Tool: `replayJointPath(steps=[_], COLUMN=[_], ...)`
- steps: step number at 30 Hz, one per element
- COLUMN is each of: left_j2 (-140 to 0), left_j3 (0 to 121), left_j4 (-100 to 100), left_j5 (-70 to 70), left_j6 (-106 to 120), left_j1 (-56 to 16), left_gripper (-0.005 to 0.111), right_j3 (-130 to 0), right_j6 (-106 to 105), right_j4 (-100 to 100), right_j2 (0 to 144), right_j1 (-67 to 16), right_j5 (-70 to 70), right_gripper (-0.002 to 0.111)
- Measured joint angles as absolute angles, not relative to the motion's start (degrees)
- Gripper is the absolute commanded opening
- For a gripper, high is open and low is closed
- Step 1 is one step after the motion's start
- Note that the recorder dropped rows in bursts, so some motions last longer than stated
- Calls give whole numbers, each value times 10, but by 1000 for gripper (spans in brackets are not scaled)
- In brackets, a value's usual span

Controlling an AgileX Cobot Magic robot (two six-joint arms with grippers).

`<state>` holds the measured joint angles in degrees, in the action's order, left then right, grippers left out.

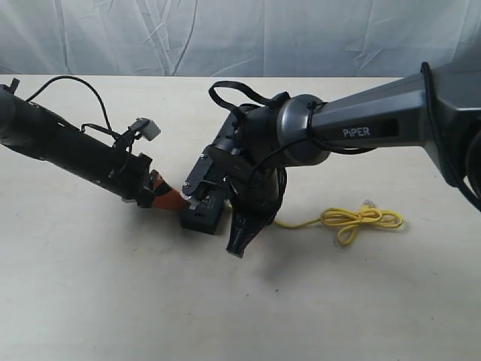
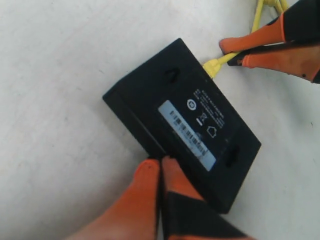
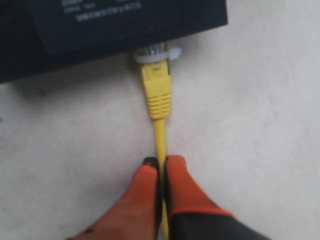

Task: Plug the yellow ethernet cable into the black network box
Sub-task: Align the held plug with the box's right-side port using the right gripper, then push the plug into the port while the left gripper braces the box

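Observation:
The black network box [image 2: 182, 120] lies flat on the table, its white label [image 2: 189, 129] facing up. My left gripper [image 2: 161, 164] is shut with nothing between its fingers, and its tips touch the box's near edge. The yellow ethernet cable [image 3: 160, 137] runs straight to the box [image 3: 115, 25], and its clear plug [image 3: 157, 54] meets a port in the box's side. How deep it sits I cannot tell. My right gripper [image 3: 161, 164] is shut on the cord just behind the yellow boot [image 3: 157, 92]. In the exterior view the box [image 1: 204, 216] sits between both arms.
The cable's free part lies in a knot-like loop [image 1: 361, 220] on the beige table [image 1: 113, 301], right of the box. The right arm [image 1: 353, 124] reaches in across the middle and hides its own fingers. A white cloth [image 1: 225, 34] hangs behind the table.

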<state>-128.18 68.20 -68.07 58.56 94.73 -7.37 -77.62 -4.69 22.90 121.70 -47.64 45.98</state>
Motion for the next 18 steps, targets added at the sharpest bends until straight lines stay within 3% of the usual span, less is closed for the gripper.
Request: replayJointPath(steps=[18], left_j2=[-1281], left_j3=[683], left_j4=[-681], left_j5=[574], left_j6=[957], left_j1=[-75], left_gripper=[0], right_j3=[-775], right_j6=[-79], right_j4=[278], right_j2=[1218], right_j1=[-475], right_j5=[436], right_gripper=[-1])
